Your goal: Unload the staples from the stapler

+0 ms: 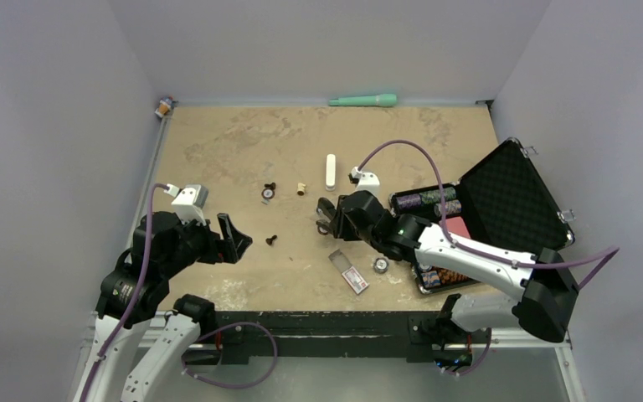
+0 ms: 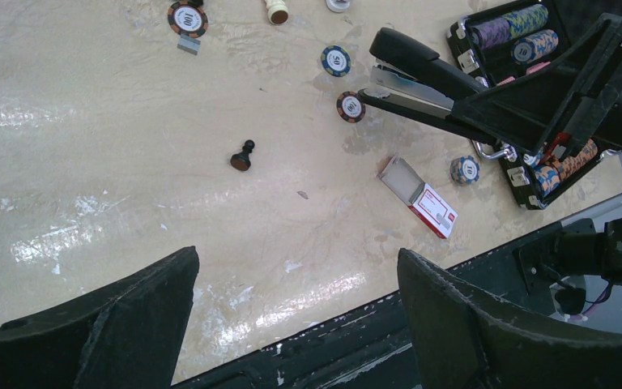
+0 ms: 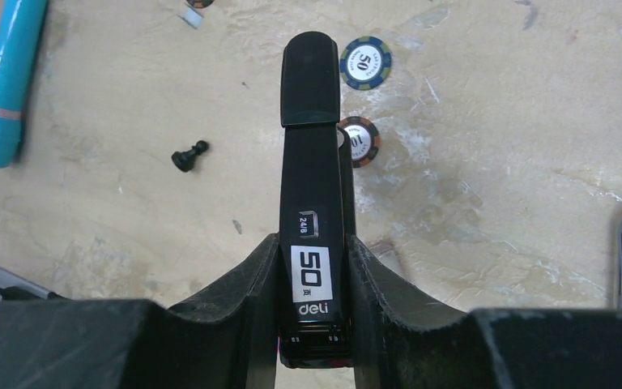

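The black stapler (image 3: 312, 154) is clamped at its rear end between the fingers of my right gripper (image 3: 314, 243), its nose pointing away over the table. In the left wrist view the stapler (image 2: 418, 68) hangs above the table with its top arm slightly parted from the base and silvery metal showing between. I cannot make out the staples themselves. From above, the stapler (image 1: 326, 214) and right gripper (image 1: 336, 219) are near the table's middle. My left gripper (image 1: 233, 239) is open and holds nothing, well left of the stapler; its fingers (image 2: 453, 316) stand wide apart over the near edge.
An open red and white small box (image 1: 349, 272) lies near the front edge beside a poker chip (image 1: 380, 265). A black pawn (image 1: 272, 240), more chips (image 2: 336, 60), a white bar (image 1: 331, 171), a teal tube (image 1: 363, 100) and an open black chip case (image 1: 502, 197) lie around.
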Controlling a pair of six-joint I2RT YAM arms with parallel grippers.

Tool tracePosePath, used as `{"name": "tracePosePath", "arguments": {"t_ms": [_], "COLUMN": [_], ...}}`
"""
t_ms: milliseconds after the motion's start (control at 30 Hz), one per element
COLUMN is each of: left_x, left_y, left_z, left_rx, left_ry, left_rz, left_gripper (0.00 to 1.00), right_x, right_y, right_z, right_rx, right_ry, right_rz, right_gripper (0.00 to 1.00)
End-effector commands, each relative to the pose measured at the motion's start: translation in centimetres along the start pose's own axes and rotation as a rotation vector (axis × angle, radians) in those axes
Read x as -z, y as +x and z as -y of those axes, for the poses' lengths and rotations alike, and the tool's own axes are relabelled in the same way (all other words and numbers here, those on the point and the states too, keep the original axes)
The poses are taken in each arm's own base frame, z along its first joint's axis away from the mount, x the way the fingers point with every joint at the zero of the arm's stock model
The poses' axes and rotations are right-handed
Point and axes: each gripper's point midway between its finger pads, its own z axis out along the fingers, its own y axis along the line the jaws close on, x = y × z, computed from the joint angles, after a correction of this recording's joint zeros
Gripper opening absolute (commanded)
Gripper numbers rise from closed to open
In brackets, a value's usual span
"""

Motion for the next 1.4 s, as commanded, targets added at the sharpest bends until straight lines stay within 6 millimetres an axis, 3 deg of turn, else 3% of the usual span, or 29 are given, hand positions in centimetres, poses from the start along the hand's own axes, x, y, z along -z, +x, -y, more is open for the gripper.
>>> {"name": "tracePosePath", "arguments": {"t_ms": [0,133,267,767,933,1067,1233,1367], "left_x": [0.0,-0.1,-0.1,0.5,0.6,0.7,1.9,3.4], "left_y": [-0.6,-0.6,-0.6,-1.2,-1.8,-2.7,-3.2,-4.2], "left_z": [0.1,0.0,0.0,-0.5,1.1,0.9,3.2,7.2], "left_rx": [-0.018,-0.016,-0.016,0.003,0.102,0.174,0.201,0.2], "left_ry": [0.006,0.003,-0.001,-0.036,0.045,0.04,0.168,0.42], "left_rz": [0.027,0.025,0.026,0.059,0.122,0.202,0.243,0.305], "left_gripper": [0.95,0.95,0.95,0.96,0.96,0.96,0.98,1.0], "right_x": [0.5,0.6,2.0,9.4,12.5,13.7,14.7,15.8], "right_y": [-1.6,-1.1,-1.8,-5.1,-7.3,-8.2,-8.4,-9.2], "right_z": [-2.3,-2.7,-4.1,-8.2,-9.2,-9.4,-9.6,-9.8], "right_rx": [-0.03,-0.04,-0.057,-0.139,-0.178,-0.187,-0.227,-0.259], "right_ry": [-0.112,-0.14,-0.214,-0.551,-0.641,-0.666,-0.715,-0.743], "right_rz": [0.061,0.054,0.07,0.17,0.235,0.26,0.27,0.286], "right_gripper": [0.0,0.0,0.0,0.0,0.0,0.0,0.0,0.0]}}
